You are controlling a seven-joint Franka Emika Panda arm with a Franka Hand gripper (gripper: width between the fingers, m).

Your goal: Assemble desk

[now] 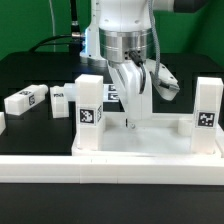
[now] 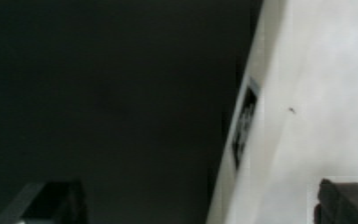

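- Presently I see the end effector (image 1: 133, 118) spread wide, empty, over the desk top (image 1: 170, 140).
- First leg (image 1: 88, 102), second leg (image 1: 207, 105) upright on it; loose leg (image 1: 25, 100) beside.

Notes from beside the table. The arm (image 1: 120, 14) had a glossy white casing, rounded and bulky. Under it sat a short metal collar (image 1: 126, 46), silver-grey and ringed with fine grooves. The gripper (image 1: 131, 118) had a white, boxy housing that narrowed into pale fingers. A small dark block (image 1: 160, 79) was fixed to the housing on the exterior view's right. A thin dark cable (image 1: 76, 24) showed beside the casing; where it attached could not be told. In the wrist view the fingertips (image 2: 51, 203) looked dark grey, square-edged and blurred.
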